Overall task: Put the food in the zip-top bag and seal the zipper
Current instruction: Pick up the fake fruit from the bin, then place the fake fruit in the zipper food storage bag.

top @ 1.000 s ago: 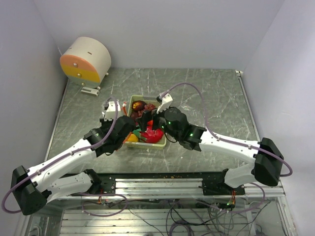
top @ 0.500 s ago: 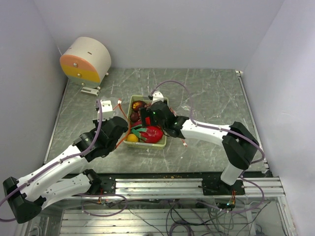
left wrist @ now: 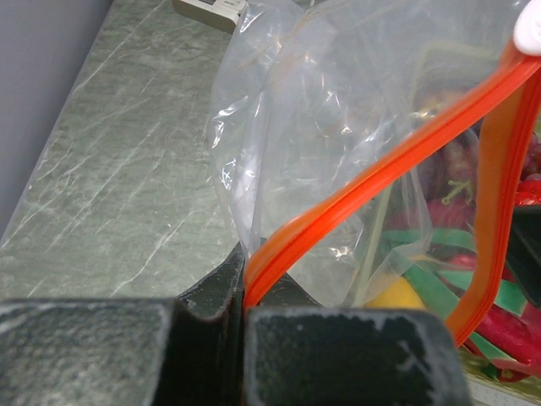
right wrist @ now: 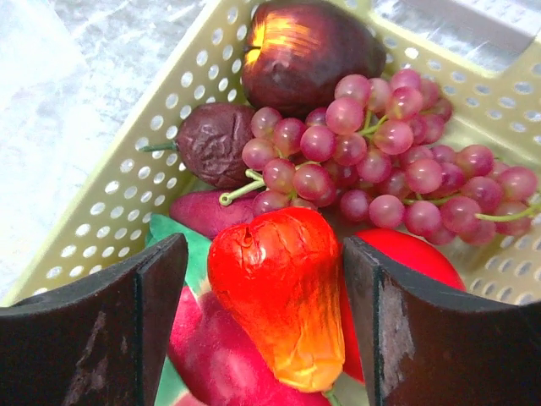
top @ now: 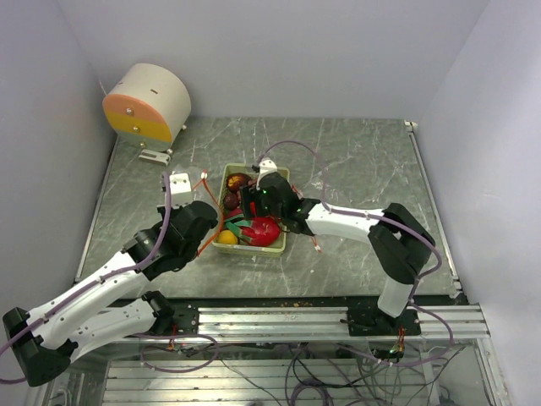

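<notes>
My left gripper (left wrist: 245,272) is shut on the orange zipper strip (left wrist: 380,169) of the clear zip-top bag (left wrist: 330,101), holding it just left of the tray; in the top view it (top: 206,222) sits beside the tray's left side. My right gripper (right wrist: 266,313) is open, its fingers (right wrist: 93,338) straddling a red-orange fruit (right wrist: 279,296) in the pale green perforated tray (right wrist: 110,194); the right finger touches the fruit. The purple grape bunch (right wrist: 397,161), two dark round fruits (right wrist: 308,51), a purple sweet potato (right wrist: 207,213), the pink dragon fruit (right wrist: 207,355) and a red apple (right wrist: 414,258) lie around it.
The tray (top: 254,167) stands mid-table with my right gripper (top: 254,203) over it. A round white-and-orange device (top: 148,101) stands at the back left corner. The bag's white slider (left wrist: 531,30) shows at the top right. Walls close in left, back and right.
My right gripper has moved down over the tray. My left gripper has stayed about where it was with the bag edge in it.
</notes>
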You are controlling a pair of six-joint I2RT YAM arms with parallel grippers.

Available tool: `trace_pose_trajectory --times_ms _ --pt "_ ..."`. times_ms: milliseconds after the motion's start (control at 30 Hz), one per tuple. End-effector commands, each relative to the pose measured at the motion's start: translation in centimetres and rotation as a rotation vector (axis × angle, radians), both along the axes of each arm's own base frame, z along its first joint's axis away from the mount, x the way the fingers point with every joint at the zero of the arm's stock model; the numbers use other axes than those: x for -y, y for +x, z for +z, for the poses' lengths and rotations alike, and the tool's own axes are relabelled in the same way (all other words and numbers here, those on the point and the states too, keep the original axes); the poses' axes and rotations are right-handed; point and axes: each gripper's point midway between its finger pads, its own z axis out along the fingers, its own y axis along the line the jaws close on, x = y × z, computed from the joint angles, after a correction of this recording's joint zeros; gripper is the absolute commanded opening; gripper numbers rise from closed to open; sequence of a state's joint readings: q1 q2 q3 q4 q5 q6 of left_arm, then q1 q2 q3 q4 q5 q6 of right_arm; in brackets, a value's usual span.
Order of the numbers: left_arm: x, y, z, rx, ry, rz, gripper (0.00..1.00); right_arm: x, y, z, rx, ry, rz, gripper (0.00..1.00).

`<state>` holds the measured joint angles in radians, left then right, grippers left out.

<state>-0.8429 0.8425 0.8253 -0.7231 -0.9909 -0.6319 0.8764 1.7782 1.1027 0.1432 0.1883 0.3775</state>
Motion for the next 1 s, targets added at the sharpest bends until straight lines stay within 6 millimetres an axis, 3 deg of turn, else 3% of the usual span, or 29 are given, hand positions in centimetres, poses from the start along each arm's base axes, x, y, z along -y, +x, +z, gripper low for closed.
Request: trace_pose_trajectory --times_ms 0,167,267,467,567,700,767,833,967 --pt "0.0 0.1 0.2 0.018 -0.022 0.002 0.07 -0.9 0.0 -2.0 -0.03 -0.019 0.039 0.69" --pt "0.0 0.1 0.2 0.019 -0.024 0.001 0.07 -0.2 -0.6 -1.3 -0.036 -0.012 0.031 0.25" --pt "0.0 0.1 0.1 0.017 -0.021 0.002 0.07 0.6 -0.9 0.4 -0.011 0.005 0.017 0.11" --pt "0.1 0.3 0.2 0.011 -0.004 0.007 0.07 0.9 -3.5 6.9 0.077 0.153 0.117 0.1" --pt "0.2 0.5 0.7 0.018 -0.003 0.003 0.07 -0.4 -7.3 11.3 0.12 0.302 0.316 0.1" --pt "0.7 0.8 1.0 0.023 -0.005 -0.006 0.07 -2.1 -13.3 15.0 0.165 0.417 0.58 0.1" --pt "1.0 1.0 1.1 0.023 -0.008 -0.011 0.07 -2.8 -16.0 16.3 0.174 0.475 0.702 0.1" --pt "1.4 1.3 1.2 0.021 -0.015 -0.021 0.07 -3.4 -17.6 16.8 0.167 0.516 0.775 0.1" --pt "2.2 1.5 1.6 0.02 -0.047 -0.05 0.07 -4.9 -18.1 16.1 0.143 0.534 0.815 0.11"
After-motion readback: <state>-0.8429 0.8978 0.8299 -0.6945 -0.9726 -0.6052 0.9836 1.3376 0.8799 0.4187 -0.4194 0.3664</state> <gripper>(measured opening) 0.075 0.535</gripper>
